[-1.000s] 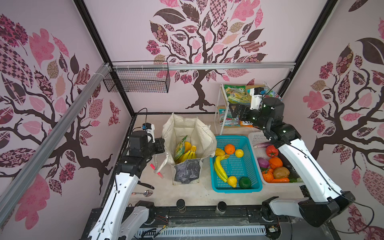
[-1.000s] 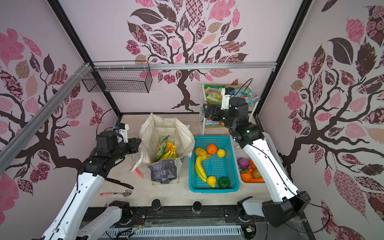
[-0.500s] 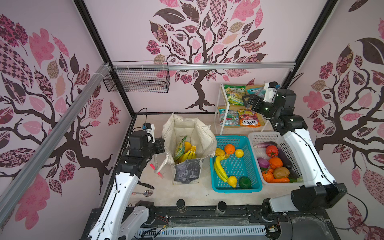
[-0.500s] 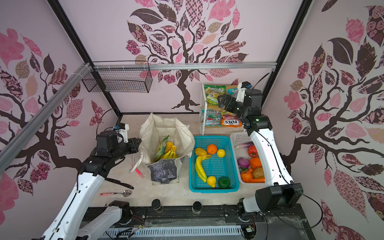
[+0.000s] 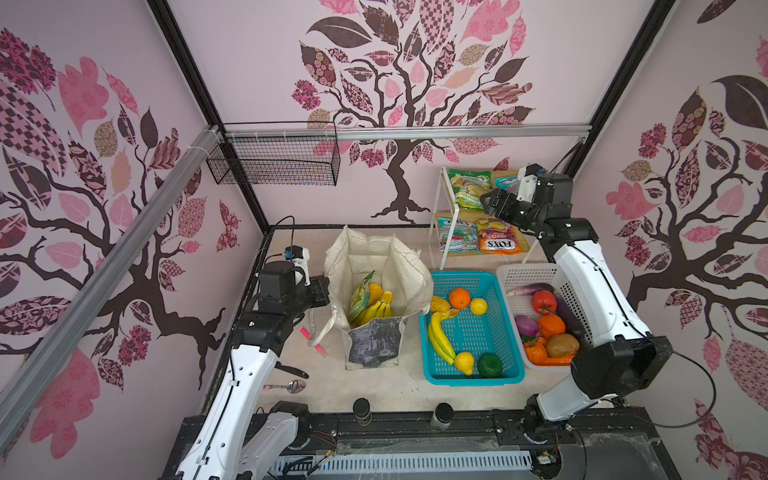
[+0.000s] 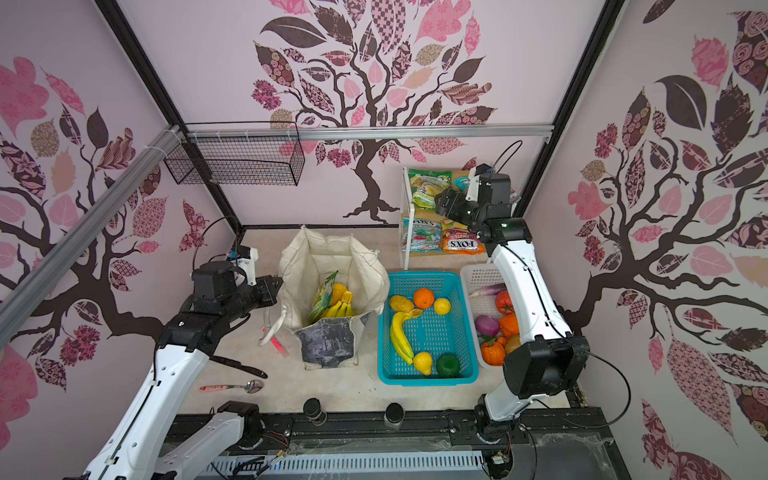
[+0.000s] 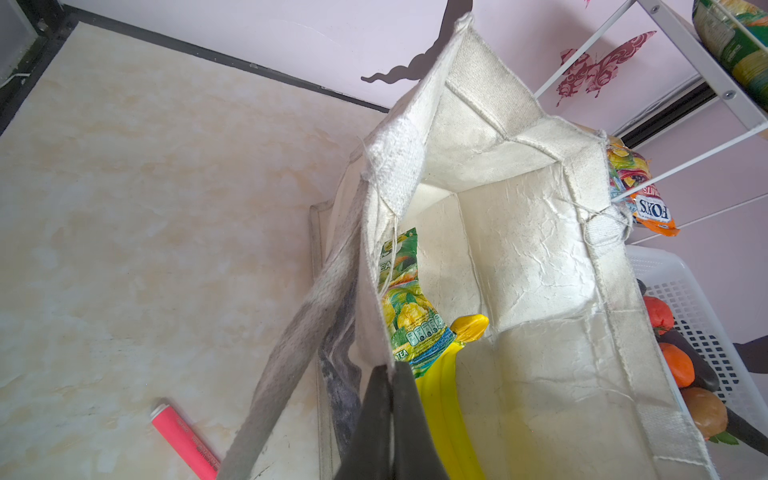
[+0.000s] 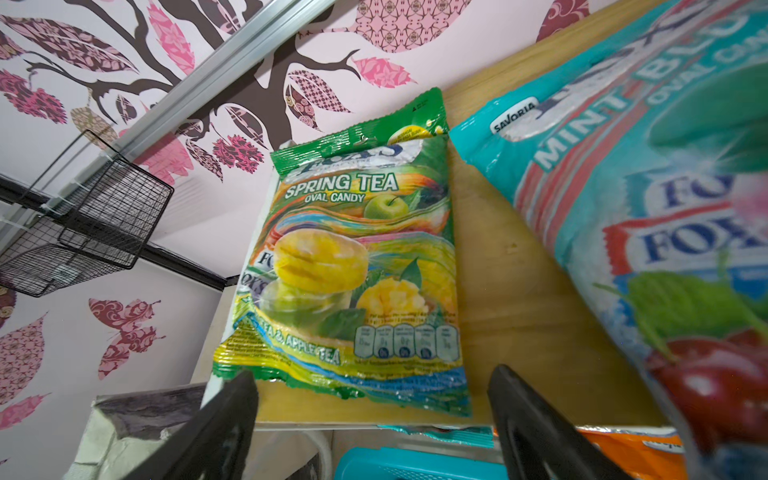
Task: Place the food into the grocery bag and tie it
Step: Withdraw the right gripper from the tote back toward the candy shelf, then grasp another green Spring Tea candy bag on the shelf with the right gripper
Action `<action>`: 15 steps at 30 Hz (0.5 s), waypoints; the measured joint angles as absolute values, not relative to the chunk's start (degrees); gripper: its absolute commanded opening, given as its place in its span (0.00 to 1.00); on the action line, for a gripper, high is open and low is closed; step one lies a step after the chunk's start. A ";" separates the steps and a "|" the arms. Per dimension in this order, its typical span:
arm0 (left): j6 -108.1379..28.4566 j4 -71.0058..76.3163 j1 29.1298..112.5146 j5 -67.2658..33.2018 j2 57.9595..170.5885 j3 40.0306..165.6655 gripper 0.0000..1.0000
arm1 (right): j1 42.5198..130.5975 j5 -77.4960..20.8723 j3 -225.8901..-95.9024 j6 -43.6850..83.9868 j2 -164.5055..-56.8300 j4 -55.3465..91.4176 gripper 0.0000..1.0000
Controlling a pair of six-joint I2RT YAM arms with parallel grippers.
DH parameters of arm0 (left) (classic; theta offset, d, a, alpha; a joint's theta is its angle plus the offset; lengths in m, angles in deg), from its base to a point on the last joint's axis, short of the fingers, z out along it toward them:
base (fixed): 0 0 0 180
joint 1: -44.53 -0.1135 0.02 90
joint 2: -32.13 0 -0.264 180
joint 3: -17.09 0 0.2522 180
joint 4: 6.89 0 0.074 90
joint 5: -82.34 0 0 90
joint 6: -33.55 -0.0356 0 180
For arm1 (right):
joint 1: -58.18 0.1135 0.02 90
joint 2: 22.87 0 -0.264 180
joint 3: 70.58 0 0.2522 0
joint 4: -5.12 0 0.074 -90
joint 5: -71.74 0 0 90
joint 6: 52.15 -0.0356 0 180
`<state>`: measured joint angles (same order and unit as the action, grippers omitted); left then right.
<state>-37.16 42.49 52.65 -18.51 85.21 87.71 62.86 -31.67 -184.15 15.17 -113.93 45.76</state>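
The cream grocery bag stands open mid-table. Inside lie a green-yellow packet and yellow bananas. My left gripper is shut on the bag's left rim. My right gripper is open at the rack's top shelf. Its fingers stand either side of the near edge of a green-yellow Spring Tea packet. A teal mint packet lies beside it. More food sits in both baskets.
A teal basket holds bananas, an orange and lemons. A white basket holds a tomato and a purple onion. The white rack has more packets below. A pink marker, a spoon and two jars are near the front.
My right arm has shifted a little sideways and down at the rack, bringing its open gripper up to the green-yellow packet on the top shelf. The left arm has not moved.
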 measured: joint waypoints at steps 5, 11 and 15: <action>-37.18 42.49 52.65 -18.51 85.21 87.73 0.00 | 62.86 -32.52 -184.46 15.17 -114.74 45.43 0.70; -37.18 42.49 52.65 -18.53 85.21 87.71 0.00 | 62.71 -32.98 -183.54 14.47 -114.74 44.64 0.48; -37.18 42.49 52.65 -18.71 85.21 87.71 0.00 | 62.36 -33.31 -181.64 13.93 -114.72 41.96 0.40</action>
<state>-37.18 42.49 52.65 -18.71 85.21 87.71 62.36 -33.31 -181.64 13.93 -114.72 41.96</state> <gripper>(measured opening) 0.047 0.431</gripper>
